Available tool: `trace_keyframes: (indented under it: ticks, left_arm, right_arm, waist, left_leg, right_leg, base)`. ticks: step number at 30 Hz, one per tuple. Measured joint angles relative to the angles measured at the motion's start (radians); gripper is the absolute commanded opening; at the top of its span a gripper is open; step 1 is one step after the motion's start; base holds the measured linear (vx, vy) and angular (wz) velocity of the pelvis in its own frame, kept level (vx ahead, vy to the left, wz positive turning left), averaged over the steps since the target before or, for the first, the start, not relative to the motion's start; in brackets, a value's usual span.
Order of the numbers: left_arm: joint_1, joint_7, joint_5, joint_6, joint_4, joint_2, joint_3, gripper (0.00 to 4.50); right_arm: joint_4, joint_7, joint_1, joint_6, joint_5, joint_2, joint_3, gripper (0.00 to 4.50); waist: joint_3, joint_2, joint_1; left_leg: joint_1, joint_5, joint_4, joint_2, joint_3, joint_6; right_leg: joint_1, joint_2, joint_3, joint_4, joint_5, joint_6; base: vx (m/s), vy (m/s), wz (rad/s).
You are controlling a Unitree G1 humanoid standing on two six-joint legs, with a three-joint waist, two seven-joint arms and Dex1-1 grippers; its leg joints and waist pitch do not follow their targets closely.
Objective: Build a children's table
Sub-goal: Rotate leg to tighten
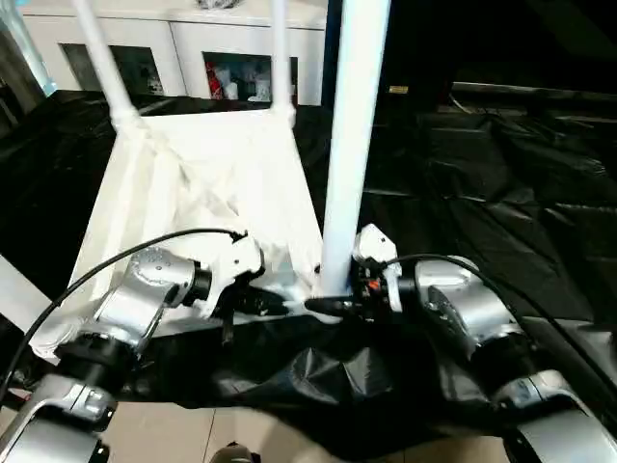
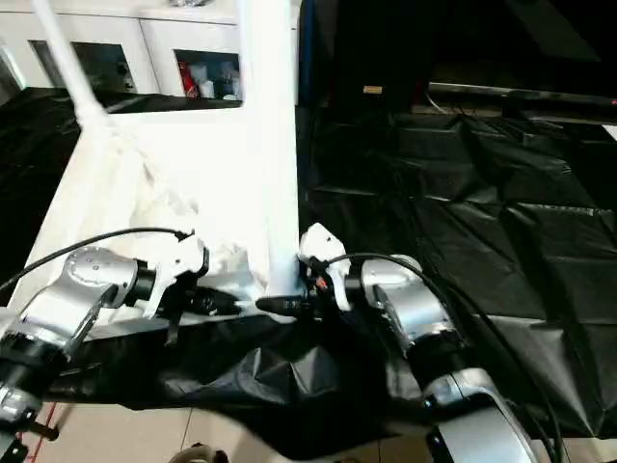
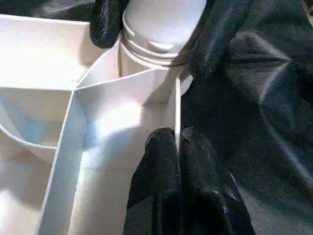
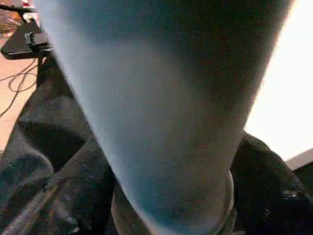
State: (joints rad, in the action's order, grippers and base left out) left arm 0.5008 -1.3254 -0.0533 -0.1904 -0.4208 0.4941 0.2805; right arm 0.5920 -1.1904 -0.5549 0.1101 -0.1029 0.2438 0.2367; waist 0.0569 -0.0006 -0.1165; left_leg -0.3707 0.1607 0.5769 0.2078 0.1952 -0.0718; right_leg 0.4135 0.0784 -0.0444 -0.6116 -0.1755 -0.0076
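Note:
The white table top (image 1: 193, 183) lies upside down on a black sheet, ribbed underside up. Two white legs (image 1: 101, 58) (image 1: 280, 58) stand upright in its far corner sockets. A third leg (image 1: 352, 125) rises from the near right corner socket. My right gripper (image 1: 328, 307) is shut around this leg's base, and its black fingers (image 3: 105, 24) flank the collar just above the socket. The same leg (image 4: 161, 122) looms close in the right wrist view. My left gripper (image 3: 178, 147) is shut on the table top's thin near rim (image 3: 177, 105), just left of that corner.
A white cabinet with glass doors (image 1: 222, 58) stands behind the table top. The crinkled black sheet (image 1: 482, 193) spreads to the right and hangs over the near edge. Tan floor (image 1: 193, 434) shows below it. Black cables loop over both forearms.

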Motion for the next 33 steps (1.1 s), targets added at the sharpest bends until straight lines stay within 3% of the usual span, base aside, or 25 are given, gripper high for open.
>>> trace_keyframes:
  ticks: [6,11,15,20,21,22,26,27,30,33]
  left_arm:
    - [0.000,0.035,0.000,-0.019,-0.002,-0.020,-0.006,0.00]
    - [0.024,0.167,0.014,-0.057,-0.044,-0.073,-0.035,0.00]
    - [0.099,0.361,0.050,-0.101,-0.136,-0.174,-0.061,0.00]
    - [0.133,0.468,0.070,-0.115,-0.176,-0.236,-0.067,0.00]
    - [0.138,0.481,0.071,-0.115,-0.181,-0.246,-0.068,0.00]
    - [0.139,0.484,0.072,-0.115,-0.182,-0.249,-0.068,0.00]
    - [0.141,0.489,0.078,-0.115,-0.182,-0.254,-0.068,0.00]
    - [0.141,0.487,0.078,-0.113,-0.182,-0.253,-0.068,0.00]
    - [0.136,0.466,0.078,-0.107,-0.178,-0.243,-0.068,0.00]
    - [0.113,0.413,0.074,-0.089,-0.147,-0.208,-0.066,0.00]
  right_arm:
    - [0.000,0.050,0.012,0.013,-0.006,-0.026,-0.020,2.69]
    - [0.052,0.281,0.004,0.015,0.011,-0.105,-0.089,2.66]
    - [0.186,0.661,-0.076,0.012,0.016,-0.235,-0.199,2.66]
    - [0.249,0.874,-0.112,-0.032,0.029,-0.289,-0.229,2.65]
    - [0.252,0.892,-0.112,-0.048,0.037,-0.292,-0.230,2.65]
    - [0.254,0.895,-0.112,-0.053,0.038,-0.292,-0.231,3.21]
    - [0.265,0.894,-0.113,-0.074,0.039,-0.298,-0.241,3.44]
    - [0.271,0.888,-0.113,-0.083,0.044,-0.298,-0.240,3.69]
    - [0.274,0.845,-0.113,-0.092,0.058,-0.289,-0.226,3.76]
    - [0.241,0.701,-0.096,-0.094,0.068,-0.227,-0.166,3.76]
  waist:
    - [0.000,0.000,0.001]
    - [0.000,0.000,0.022]
    - [0.000,0.000,0.042]
    - [-0.002,0.003,0.041]
    - [-0.002,0.004,0.038]
    - [-0.002,0.004,0.035]
    - [-0.002,0.004,0.030]
    - [-0.002,0.004,0.030]
    - [-0.002,0.004,0.032]
    - [-0.002,0.004,0.035]
  left_leg:
    - [0.001,0.000,0.001,0.000,0.000,0.000]
    - [0.003,0.000,0.002,0.000,-0.001,0.000]
    - [0.003,-0.002,0.002,0.000,-0.003,-0.004]
    - [0.003,-0.002,-0.002,-0.001,-0.002,-0.004]
    - [0.003,-0.002,-0.002,-0.001,-0.002,-0.004]
    - [0.003,-0.002,-0.003,-0.001,-0.002,-0.004]
    - [0.003,-0.002,-0.003,-0.001,-0.001,-0.004]
    - [0.003,-0.002,-0.003,-0.001,-0.001,-0.004]
    - [0.003,-0.002,-0.003,-0.001,-0.001,-0.004]
    - [0.002,-0.002,-0.004,-0.001,-0.001,-0.004]
  right_leg:
    - [-0.001,0.000,0.000,-0.001,0.000,0.000]
    - [-0.001,0.000,0.001,-0.003,0.001,-0.001]
    - [0.001,-0.001,0.001,-0.003,0.003,0.001]
    - [0.002,-0.001,0.000,-0.002,0.004,-0.001]
    - [0.002,-0.001,0.001,-0.001,0.004,0.000]
    - [0.002,-0.001,0.001,0.000,0.004,0.000]
    - [0.002,-0.001,0.001,0.001,0.004,0.000]
    - [0.002,-0.001,0.001,0.001,0.004,0.000]
    - [0.002,-0.001,0.001,0.001,0.004,0.000]
    - [0.003,-0.001,0.000,0.001,0.004,0.000]
  base:
    - [0.000,0.000,0.00]
    - [0.000,0.000,0.00]
    - [0.000,0.000,0.00]
    - [0.000,0.000,0.00]
    - [0.000,0.000,0.00]
    - [0.000,0.000,0.00]
    - [0.000,0.000,0.00]
    - [0.000,0.000,0.00]
    - [0.000,0.000,0.00]
    - [0.000,0.000,0.00]
